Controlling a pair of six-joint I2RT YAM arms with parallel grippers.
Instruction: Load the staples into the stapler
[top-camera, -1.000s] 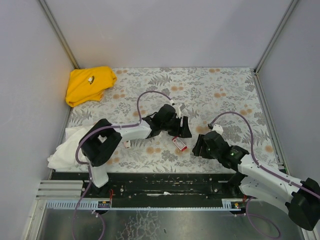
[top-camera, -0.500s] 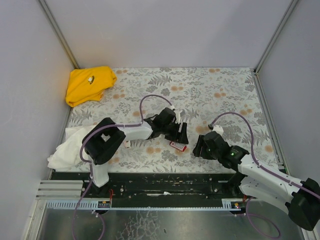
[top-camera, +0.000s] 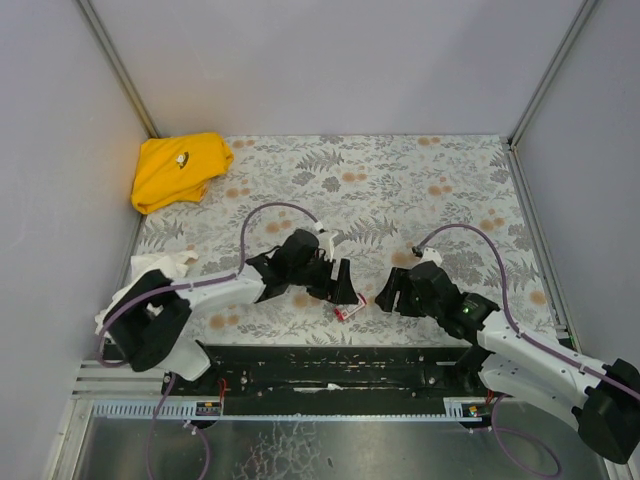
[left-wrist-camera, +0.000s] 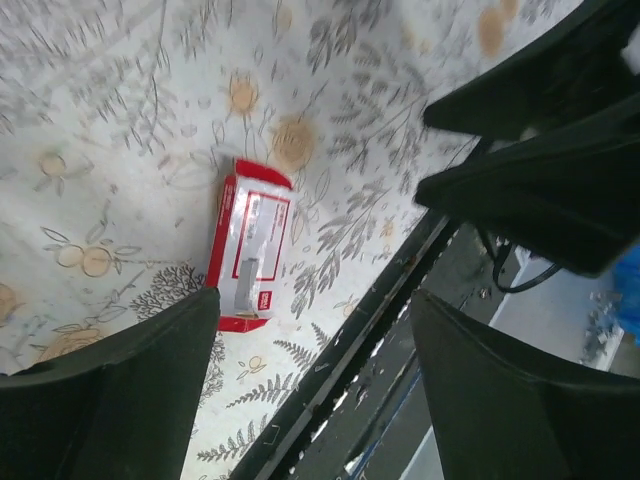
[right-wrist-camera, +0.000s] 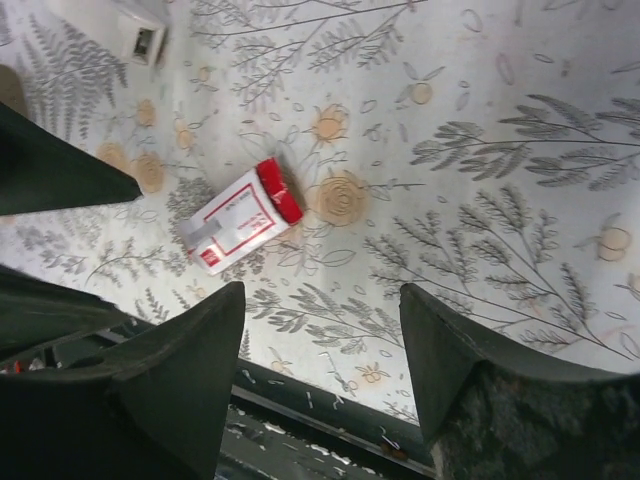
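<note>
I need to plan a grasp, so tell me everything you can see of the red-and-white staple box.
The staple box is small, flat, seemingly cardboard: red edges, white label with a red frame. A grey strip shows on the label near one end. It lies flat, label up, on the floral tablecloth near its near edge; nothing else touches it.

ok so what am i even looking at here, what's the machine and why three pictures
Two robot arms are bolted at the near edge of a table with a flowery cover. The wide picture comes from a fixed camera above and behind them. The other two come from a camera on each wrist, so the dark wedges there are that arm's own fingers. The left end effector and right end effector are open and hold nothing. Between them lies a small red-and-white staple box. A yellow cloth and a white cloth lie on the left.
</note>
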